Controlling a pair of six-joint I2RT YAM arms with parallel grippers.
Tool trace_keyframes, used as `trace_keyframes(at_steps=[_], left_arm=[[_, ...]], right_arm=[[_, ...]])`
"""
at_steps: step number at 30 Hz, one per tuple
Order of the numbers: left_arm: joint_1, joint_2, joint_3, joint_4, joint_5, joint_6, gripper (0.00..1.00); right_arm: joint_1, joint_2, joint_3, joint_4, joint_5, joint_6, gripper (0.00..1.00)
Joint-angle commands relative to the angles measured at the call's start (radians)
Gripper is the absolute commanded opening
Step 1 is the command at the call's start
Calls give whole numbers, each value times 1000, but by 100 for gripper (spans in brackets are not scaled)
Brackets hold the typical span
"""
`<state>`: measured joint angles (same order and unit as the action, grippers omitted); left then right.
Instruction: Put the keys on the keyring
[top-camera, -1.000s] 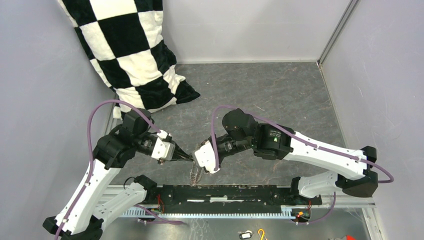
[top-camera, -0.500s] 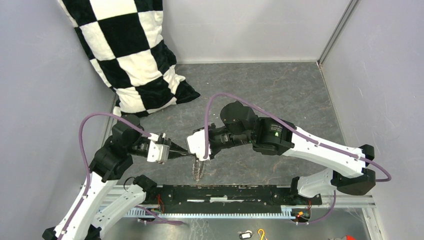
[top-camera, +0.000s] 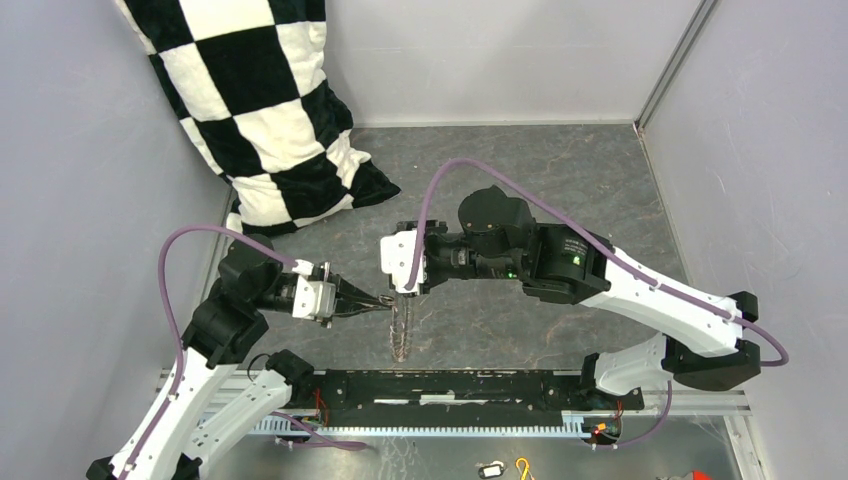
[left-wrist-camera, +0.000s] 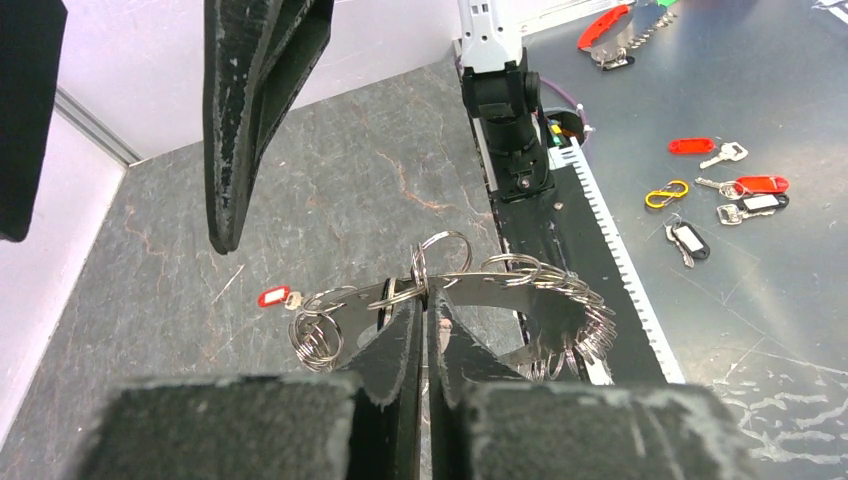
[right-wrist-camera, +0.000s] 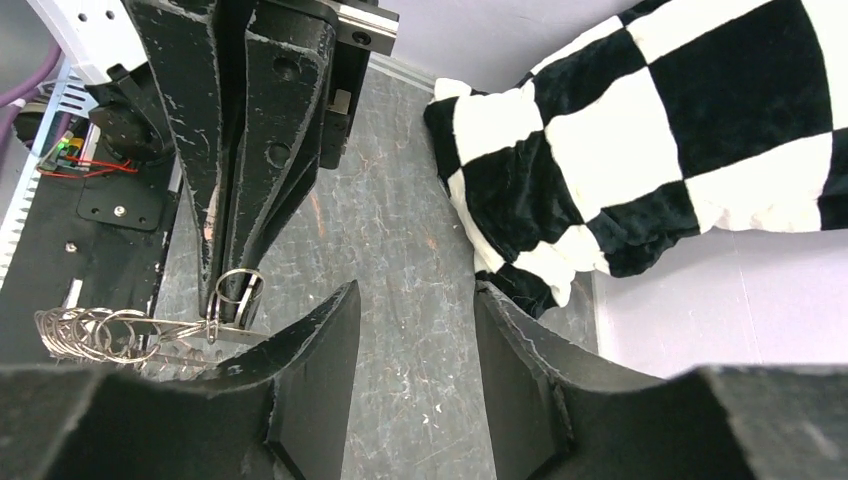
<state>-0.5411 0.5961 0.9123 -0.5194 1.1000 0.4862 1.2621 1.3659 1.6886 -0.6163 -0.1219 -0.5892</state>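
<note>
My left end effector (left-wrist-camera: 422, 330) is clamped on the keyring (left-wrist-camera: 480, 283), holding it above the bench (top-camera: 560, 200). The red key (left-wrist-camera: 272, 297) seems to hang from it; the black-tagged keys lie on the bench. My right end effector (right-wrist-camera: 415, 295) stands open and empty just beside it, the checkered pillow (right-wrist-camera: 640, 130) well apart.

Top external view: the checkered pillow (top-camera: 262, 110) is cut off by the upper frame edge. The keyring (top-camera: 401, 335), lower centre, is too small to resolve its attached pieces. Left wrist view: the left gripper (left-wrist-camera: 427, 308) hides the keyring's near arc.
</note>
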Motion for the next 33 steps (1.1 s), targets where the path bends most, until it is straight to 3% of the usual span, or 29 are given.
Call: trace_keyframes(at_steps=[1,5,10,14,19,23,33], left_arm=[[-5,-7,12,77,-10,-60,2],[-5,0,20,78,-16,-60,2],[-5,3,28,80,-18,-59,2],[-5,7,35,80,-19,-57,2],[-5,2,35,79,-25,-58,2],[-5,7,36,81,-38,-59,2],[-5,2,29,113,-95,-87,2]], right_arm=[[-3,-30,63,-23,-21,65,50],[-4,-11,85,-94,-136,101,44],[-4,-7,70,-138,-225,138,44],[-4,-13,36,-121,-169,166,43],[-4,-122,-123,35,21,267,47],[-5,-211,-253,175,16,422,50],[-4,-261,-427,357,0,714,42]])
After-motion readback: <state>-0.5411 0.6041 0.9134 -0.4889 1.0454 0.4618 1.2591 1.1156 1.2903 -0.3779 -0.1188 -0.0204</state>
